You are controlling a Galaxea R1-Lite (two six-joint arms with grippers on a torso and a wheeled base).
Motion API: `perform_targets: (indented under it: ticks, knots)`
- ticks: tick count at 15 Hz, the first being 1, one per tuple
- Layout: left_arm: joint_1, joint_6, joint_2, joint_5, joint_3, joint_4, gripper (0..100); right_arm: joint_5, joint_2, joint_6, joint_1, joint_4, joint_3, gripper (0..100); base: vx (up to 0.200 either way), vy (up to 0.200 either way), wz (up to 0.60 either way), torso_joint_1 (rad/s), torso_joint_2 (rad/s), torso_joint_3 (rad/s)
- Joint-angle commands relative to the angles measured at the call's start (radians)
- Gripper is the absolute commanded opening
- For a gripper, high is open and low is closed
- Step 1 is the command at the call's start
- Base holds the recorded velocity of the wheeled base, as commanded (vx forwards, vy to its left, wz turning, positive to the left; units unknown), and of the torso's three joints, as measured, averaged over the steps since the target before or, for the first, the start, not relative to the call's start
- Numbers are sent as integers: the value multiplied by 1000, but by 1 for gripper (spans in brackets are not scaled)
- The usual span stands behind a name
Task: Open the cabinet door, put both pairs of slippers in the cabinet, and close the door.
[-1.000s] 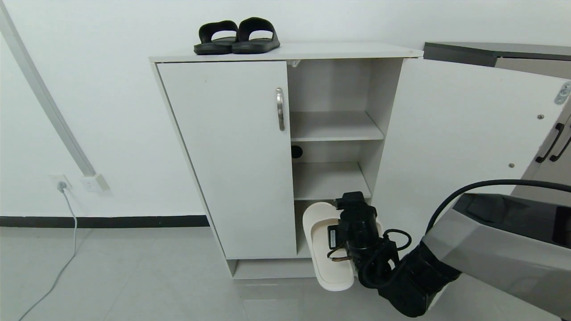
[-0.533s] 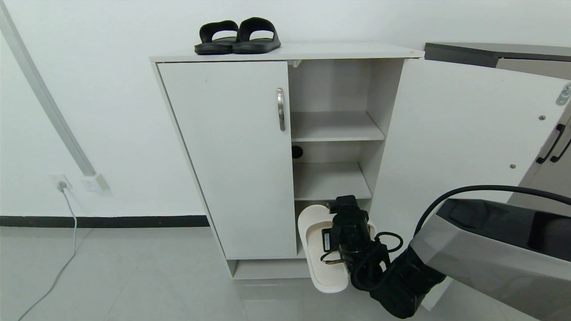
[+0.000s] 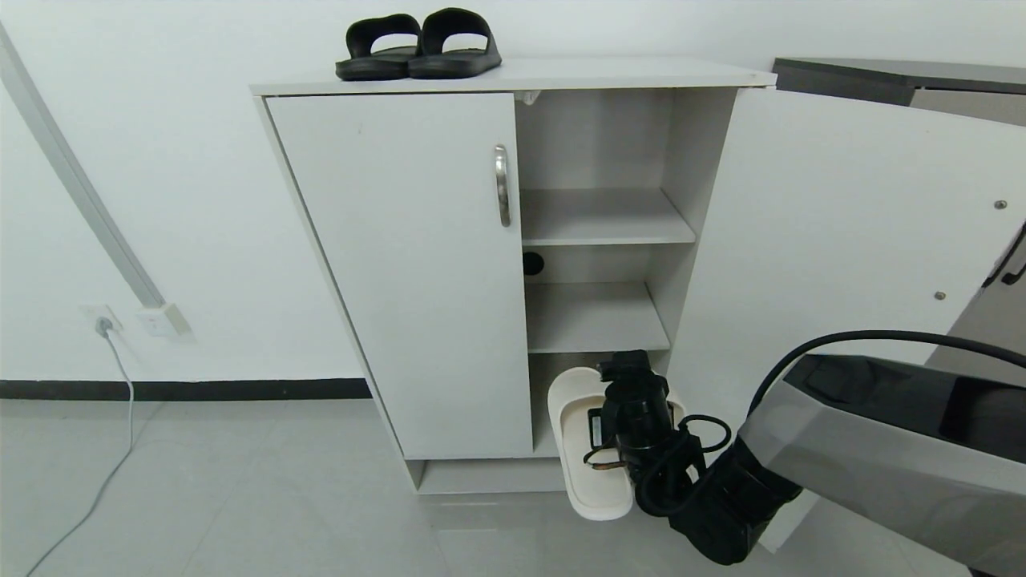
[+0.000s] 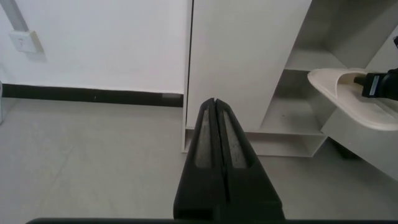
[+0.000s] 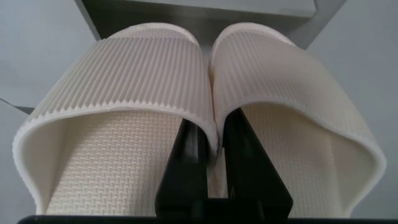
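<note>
A white cabinet (image 3: 401,264) stands with its left door shut and its right door (image 3: 834,240) swung wide open. The black slippers (image 3: 418,48) lie side by side on its top. My right gripper (image 5: 214,146) is shut on the white slippers (image 5: 124,81), pinching their two inner strap edges together. In the head view the white slippers (image 3: 581,449) hang toes-in at the mouth of the bottom compartment (image 3: 545,385), heels out over the floor. My left gripper (image 4: 214,109) is shut on nothing, low in front of the shut door, with the white slippers (image 4: 348,93) off to one side.
Two bare shelves (image 3: 601,216) sit above the bottom compartment. The shut door has a metal handle (image 3: 502,196). A wall socket with a cable (image 3: 100,324) is at the left. A grey unit (image 3: 898,80) stands behind the open door. Open floor lies left of the cabinet.
The whole head view has shifted, with the cabinet a little nearer. My right gripper swayed slightly left and back with the white slippers, staying at the bottom compartment's mouth.
</note>
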Motion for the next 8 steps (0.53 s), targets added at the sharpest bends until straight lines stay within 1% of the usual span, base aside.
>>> perform_targets:
  ticks: [1, 6, 8]
  knots:
    - [0, 0, 2, 1, 0, -1, 0, 1, 2, 0, 1, 0, 0, 0, 0, 0, 0, 7, 2, -183]
    - [0, 0, 2, 1, 0, 0, 0, 0, 2, 0, 2, -3, 3, 0, 0, 0, 0, 4, 0, -203]
    - [0, 0, 2, 1, 0, -1, 0, -28, 2, 0, 2, -6, 3, 0, 0, 0, 0, 2, 2, -146]
